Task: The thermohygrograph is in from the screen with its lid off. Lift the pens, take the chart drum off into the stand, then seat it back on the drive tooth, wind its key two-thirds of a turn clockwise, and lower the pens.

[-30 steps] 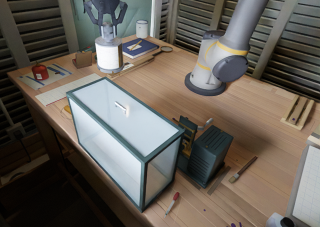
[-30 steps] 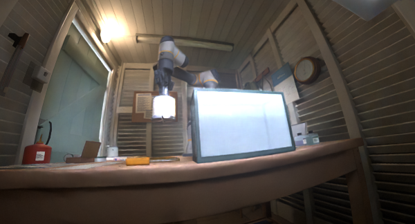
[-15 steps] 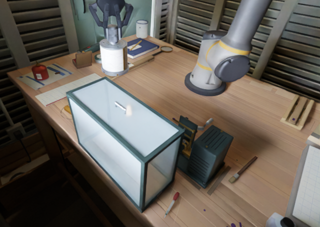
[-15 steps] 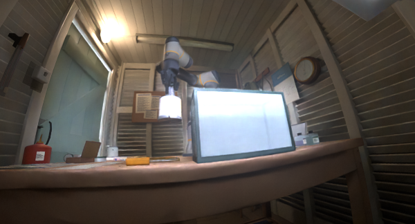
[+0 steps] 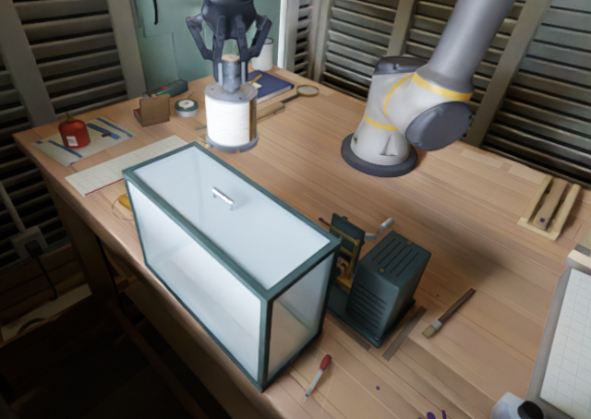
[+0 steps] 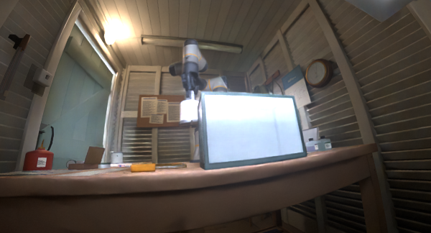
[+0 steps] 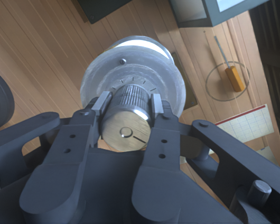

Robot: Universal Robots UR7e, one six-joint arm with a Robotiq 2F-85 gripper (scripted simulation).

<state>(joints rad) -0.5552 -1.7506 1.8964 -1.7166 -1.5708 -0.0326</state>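
The chart drum, a white paper-wrapped cylinder with grey rims, hangs upright in the air above the far left part of the bench, carried by its knurled top knob in my closed gripper. It is just beyond the far corner of the glass lid. A line on the knob's brass face points to the lower right in the wrist camera. The dark green instrument body with its pen lever stands to the right of the lid, mostly hidden behind it from the second side camera.
The glass lid's far corner lies near the drum. A yellow-handled tool lies inside a drawn ring on the bench, by a chart sheet. A red can, a book and the arm's base stand around.
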